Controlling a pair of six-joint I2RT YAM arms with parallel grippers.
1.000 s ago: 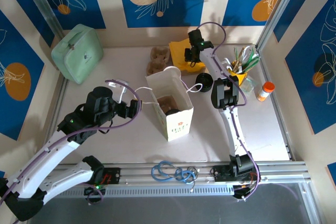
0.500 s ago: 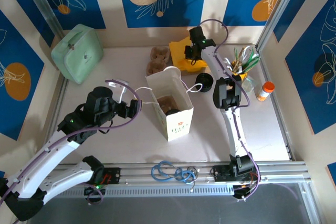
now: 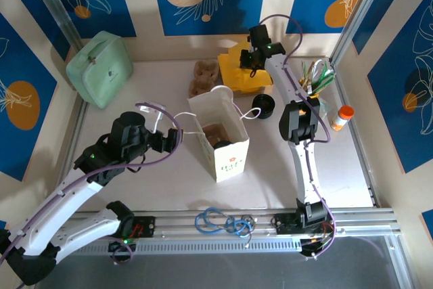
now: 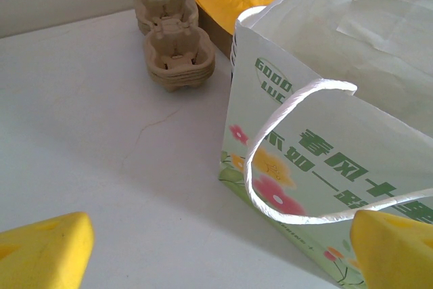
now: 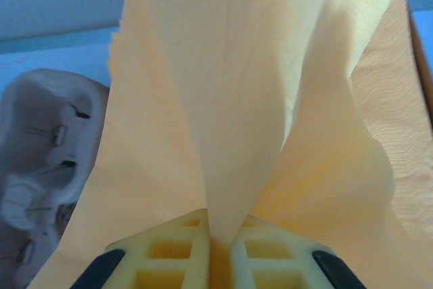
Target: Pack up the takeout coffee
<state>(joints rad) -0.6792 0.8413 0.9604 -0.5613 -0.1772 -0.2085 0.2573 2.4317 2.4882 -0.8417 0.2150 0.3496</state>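
At the far side of the table, my right gripper [image 5: 218, 235] is closed on a yellow napkin [image 5: 223, 86] held up above its stack. My left gripper [image 3: 178, 137] stands wide open and empty just left of the open paper bag [image 3: 229, 150]. The takeout coffee [image 3: 263, 105] sits inside the bag, already packed, so I judge the main step done. The near-left table [image 3: 155, 184] offers open room, but the cutlery holder [image 3: 311, 86] crowds the far right, and the bag's tall rim and looped handles could snag.
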